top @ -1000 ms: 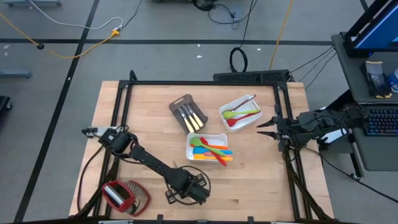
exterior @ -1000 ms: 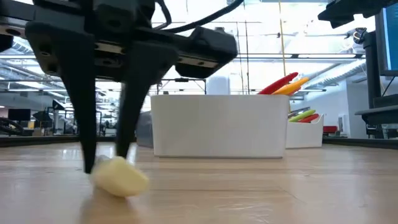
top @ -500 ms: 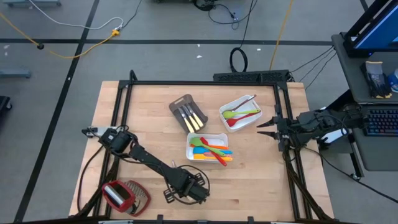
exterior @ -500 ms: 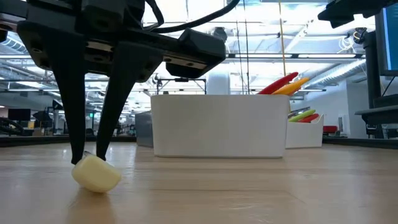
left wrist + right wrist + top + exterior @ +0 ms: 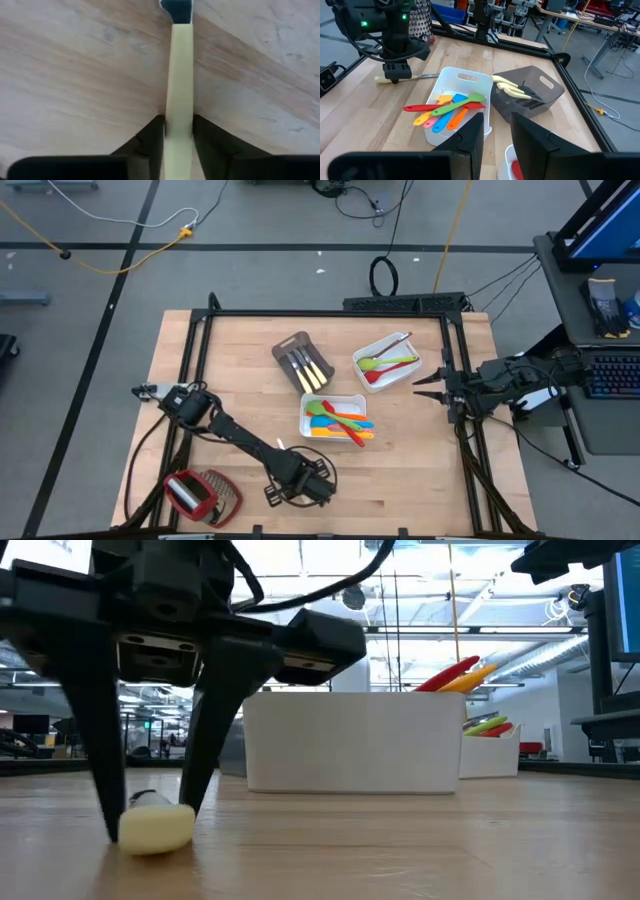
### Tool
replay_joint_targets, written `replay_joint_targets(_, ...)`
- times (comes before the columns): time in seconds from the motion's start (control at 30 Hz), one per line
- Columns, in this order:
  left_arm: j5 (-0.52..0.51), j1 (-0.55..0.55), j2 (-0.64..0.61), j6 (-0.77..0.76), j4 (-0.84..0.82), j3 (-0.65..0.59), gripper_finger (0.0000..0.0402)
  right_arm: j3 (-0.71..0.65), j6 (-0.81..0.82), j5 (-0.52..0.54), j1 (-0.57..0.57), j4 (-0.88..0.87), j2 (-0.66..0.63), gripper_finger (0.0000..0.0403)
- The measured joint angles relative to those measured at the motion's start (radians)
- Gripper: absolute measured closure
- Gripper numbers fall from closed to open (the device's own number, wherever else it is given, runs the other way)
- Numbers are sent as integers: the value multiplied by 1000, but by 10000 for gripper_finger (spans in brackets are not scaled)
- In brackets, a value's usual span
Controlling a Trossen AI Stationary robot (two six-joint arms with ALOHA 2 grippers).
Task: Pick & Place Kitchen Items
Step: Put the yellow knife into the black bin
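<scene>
On the surface [image 5: 240, 370], seen from above, three trays sit toward its middle: one tray [image 5: 303, 361] holds knives [image 5: 309, 369]; at its 3 o'clock a second tray [image 5: 388, 359] holds spoons [image 5: 386, 363]; at its 5 o'clock a third tray [image 5: 334, 419] holds spatulas [image 5: 343, 423]. At that third tray's 7 o'clock a knife [image 5: 155, 826] lies flat on the surface, the left gripper [image 5: 150, 830] standing over its handle, one of its fingers [image 5: 150, 145] on either side. At the knife's 8 o'clock lies a grater [image 5: 203, 493]. The right gripper [image 5: 420, 385] sits at the spoon tray's 4 o'clock, by the surface's edge.

On the bench [image 5: 400, 850], the left end effector [image 5: 155, 825] straddles a pale knife handle [image 5: 157, 827], fingers apart. A white tray [image 5: 350, 740] stands behind, red and orange utensils [image 5: 455, 675] poking above its rim.
</scene>
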Motion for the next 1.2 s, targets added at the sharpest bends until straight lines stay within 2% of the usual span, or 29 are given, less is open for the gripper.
replay_joint_targets(0.17, 27, 8, -3, 14, 24, -18, 253, 0, 0, 0, 0, 0, 0, 314)
replay_joint_targets(0.3, 39, 10, -5, 16, 83, -63, 248, 0, 0, 0, 0, 0, 0, 314)
replay_joint_targets(0.43, 60, 13, -12, 16, 163, -119, 277, 0, 1, 0, 0, 0, 0, 314)
replay_joint_targets(0.6, 68, 14, -15, 28, 182, -133, 352, 0, 3, 0, 0, 0, 0, 314)
replay_joint_targets(0.9, 47, -5, -25, 28, 129, -123, 355, 0, 0, 2, 0, 0, 0, 314)
replay_joint_targets(1.2, 6, -11, -122, 31, -86, -120, 355, 0, 0, 3, 0, 0, 0, 314)
